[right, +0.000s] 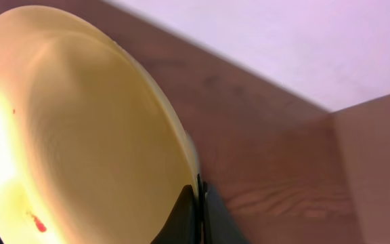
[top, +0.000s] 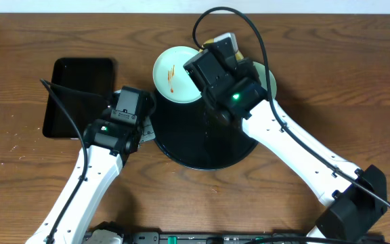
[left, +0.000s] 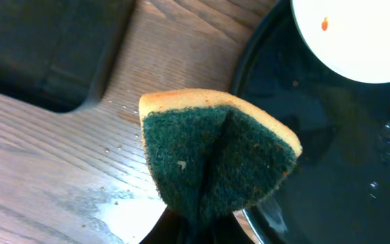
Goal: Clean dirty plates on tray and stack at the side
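My right gripper [right: 198, 186] is shut on the rim of a pale yellow plate [right: 80, 135], which it holds tilted on edge. Small red sauce spots show low on the plate's face. Seen from overhead, this gripper [top: 215, 49] is past the far rim of the round black tray [top: 202, 146]. A mint plate [top: 177, 74] with orange-brown streaks lies on the tray's far-left rim. Another pale plate [top: 268, 78] peeks out behind the right arm. My left gripper [left: 205, 217] is shut on a green and yellow sponge [left: 215, 156], at the tray's left rim [left: 263, 210].
A smaller rectangular black tray [top: 80, 95] lies to the left on the wooden table. Cables run over the table from both arms. The right arm's base [top: 347, 210] stands at the front right.
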Robot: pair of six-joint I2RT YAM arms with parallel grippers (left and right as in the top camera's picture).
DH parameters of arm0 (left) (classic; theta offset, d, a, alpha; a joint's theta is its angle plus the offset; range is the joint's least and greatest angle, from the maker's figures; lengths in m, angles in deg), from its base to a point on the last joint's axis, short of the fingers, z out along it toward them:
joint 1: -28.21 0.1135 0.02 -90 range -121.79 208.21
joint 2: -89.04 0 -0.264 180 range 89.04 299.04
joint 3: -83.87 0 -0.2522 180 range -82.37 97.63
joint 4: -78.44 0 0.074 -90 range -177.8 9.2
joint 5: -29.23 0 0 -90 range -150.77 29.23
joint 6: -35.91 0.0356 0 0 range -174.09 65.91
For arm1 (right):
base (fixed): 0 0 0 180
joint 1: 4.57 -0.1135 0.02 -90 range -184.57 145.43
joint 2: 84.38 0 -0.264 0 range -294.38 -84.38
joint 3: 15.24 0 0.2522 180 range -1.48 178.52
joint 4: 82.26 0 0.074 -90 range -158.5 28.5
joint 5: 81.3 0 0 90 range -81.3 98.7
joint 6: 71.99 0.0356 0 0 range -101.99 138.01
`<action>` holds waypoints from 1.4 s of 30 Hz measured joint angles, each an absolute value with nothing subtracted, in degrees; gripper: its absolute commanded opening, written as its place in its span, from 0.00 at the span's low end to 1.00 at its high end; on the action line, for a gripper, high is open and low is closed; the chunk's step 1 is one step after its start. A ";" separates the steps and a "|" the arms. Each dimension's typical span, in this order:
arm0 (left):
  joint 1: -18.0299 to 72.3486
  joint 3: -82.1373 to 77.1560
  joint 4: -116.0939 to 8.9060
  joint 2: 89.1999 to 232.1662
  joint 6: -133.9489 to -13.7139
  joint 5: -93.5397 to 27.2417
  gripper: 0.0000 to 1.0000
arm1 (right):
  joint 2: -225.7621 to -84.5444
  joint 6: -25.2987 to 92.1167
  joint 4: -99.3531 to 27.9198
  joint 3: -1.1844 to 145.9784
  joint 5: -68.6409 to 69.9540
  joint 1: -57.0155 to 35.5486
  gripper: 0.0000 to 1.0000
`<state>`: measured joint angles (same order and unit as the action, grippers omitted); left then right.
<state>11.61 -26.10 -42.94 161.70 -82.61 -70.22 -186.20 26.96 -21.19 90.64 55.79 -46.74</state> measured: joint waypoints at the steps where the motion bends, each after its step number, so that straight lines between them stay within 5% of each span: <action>1: 11.61 -26.10 -43.03 161.70 -82.63 -69.63 0.08 | -186.20 27.84 -19.84 90.64 52.80 -46.52 0.01; 15: 11.61 -26.18 -46.17 162.20 -82.63 -59.88 0.08 | -191.27 33.87 -21.21 77.68 17.02 -36.51 0.01; 30: 9.14 -26.21 -52.38 177.76 -83.92 -44.97 0.08 | -199.53 36.91 -33.35 74.92 17.17 -36.54 0.01; 42: 3.06 -26.47 -62.37 185.28 -93.12 -45.54 0.08 | -199.58 36.93 -33.63 74.94 17.48 -36.58 0.01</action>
